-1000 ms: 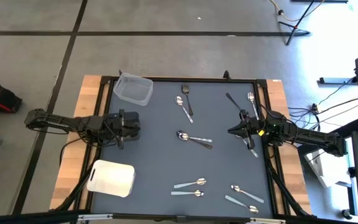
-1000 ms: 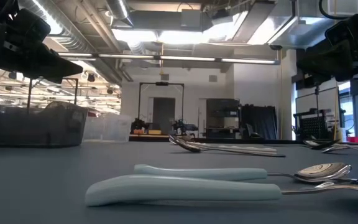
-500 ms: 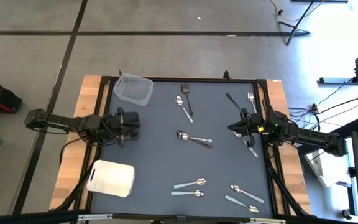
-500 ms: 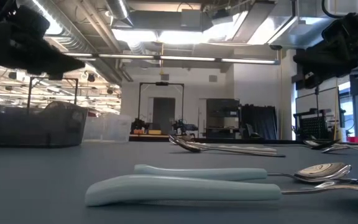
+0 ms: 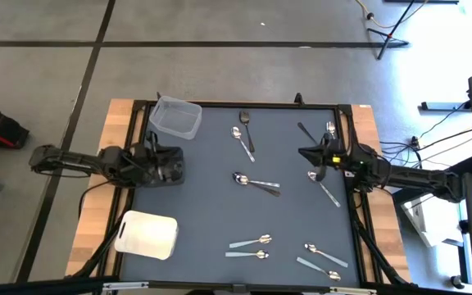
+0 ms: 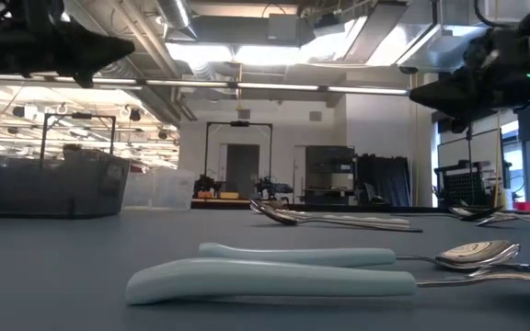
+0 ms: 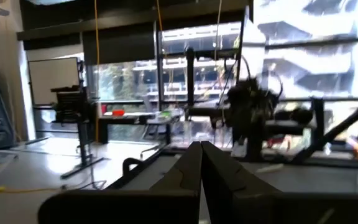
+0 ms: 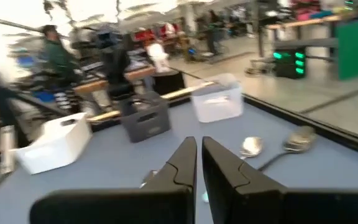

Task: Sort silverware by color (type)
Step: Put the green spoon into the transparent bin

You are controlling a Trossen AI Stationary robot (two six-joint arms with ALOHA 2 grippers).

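Silver spoons lie scattered on the dark mat: one (image 5: 241,141) beside a dark utensil (image 5: 246,129) at the far middle, one crossed (image 5: 256,183) with a dark-handled utensil at the centre, one (image 5: 324,188) near my right arm, and several with pale handles (image 5: 251,242) along the near edge. A dark utensil (image 5: 307,133) and a silver one (image 5: 332,129) lie at the far right. My left gripper (image 5: 182,172) hovers shut and empty over the mat's left side. My right gripper (image 5: 301,153) hovers shut and empty over the right side. Both show shut in their wrist views (image 7: 201,149) (image 8: 199,149).
A clear plastic tub (image 5: 175,117) stands at the far left corner. A white rounded-square tray (image 5: 147,234) sits at the near left. In the low view, two pale-handled spoons (image 6: 274,271) lie closest. People and benches show in the room beyond the table.
My right gripper has gone toward the table's far edge, which uncovers the silver spoon that lay under it. My left arm has risen in the low view, and its gripper stays over the same spot. No utensil has moved.
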